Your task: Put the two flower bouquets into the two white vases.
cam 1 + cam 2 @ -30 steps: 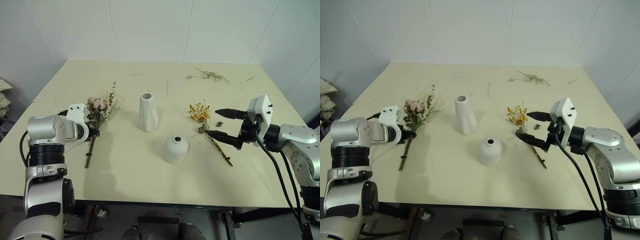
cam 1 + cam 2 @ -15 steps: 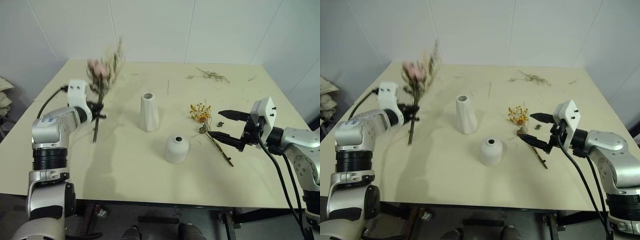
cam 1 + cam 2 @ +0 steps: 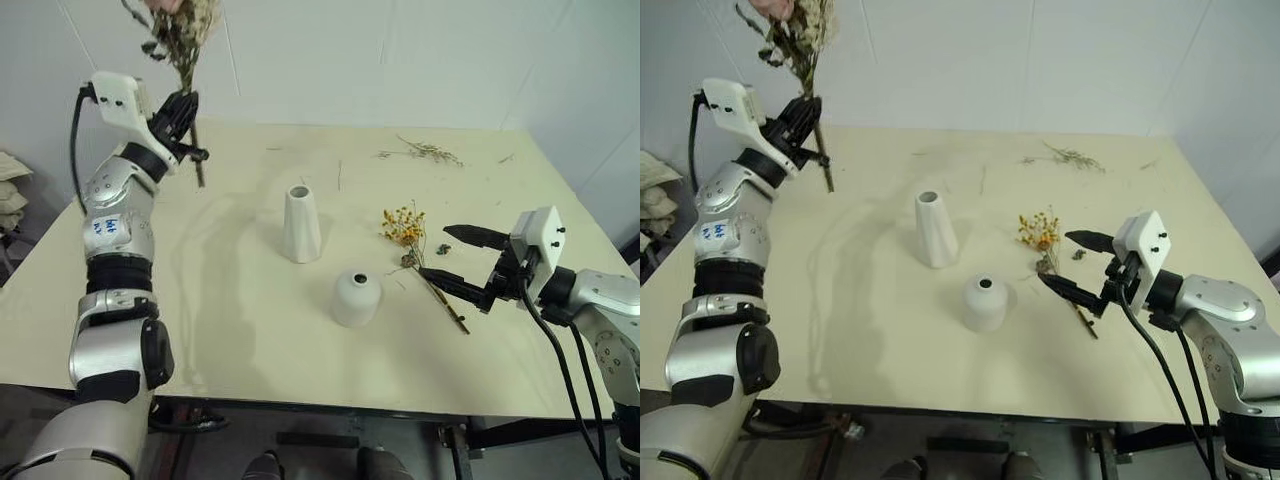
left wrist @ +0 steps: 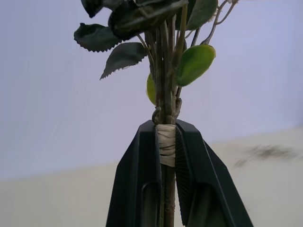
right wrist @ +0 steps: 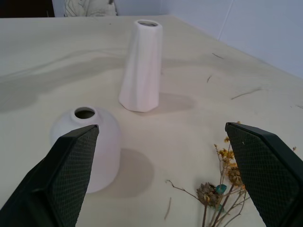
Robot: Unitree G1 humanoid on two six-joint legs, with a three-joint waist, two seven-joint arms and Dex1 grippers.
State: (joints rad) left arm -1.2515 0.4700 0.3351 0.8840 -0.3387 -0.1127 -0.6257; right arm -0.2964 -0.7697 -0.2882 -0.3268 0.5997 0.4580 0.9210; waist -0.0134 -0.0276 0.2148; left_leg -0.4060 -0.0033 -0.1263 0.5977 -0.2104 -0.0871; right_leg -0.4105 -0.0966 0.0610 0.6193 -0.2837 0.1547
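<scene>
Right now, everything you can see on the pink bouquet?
The pink bouquet is a dried bunch: pale pink and cream heads, dark green leaves, thin brown stems bound with a pale wrap. It is upright in the air above the table's far left corner, heads up, stem ends hanging free. The left claw is shut on the wrap. Nothing else touches it.

We hold our left arm raised high at the left, elbow bent, wrist tipped so the left gripper (image 3: 185,108) points upward; its two black fingers (image 4: 142,161) are pinched tight on the larger bouquet (image 4: 165,94) at the tied stem. Our right arm reaches low on the right, forearm level, the right gripper (image 3: 460,262) pointing inward with its jaws spread wide, gripping nothing.
</scene>
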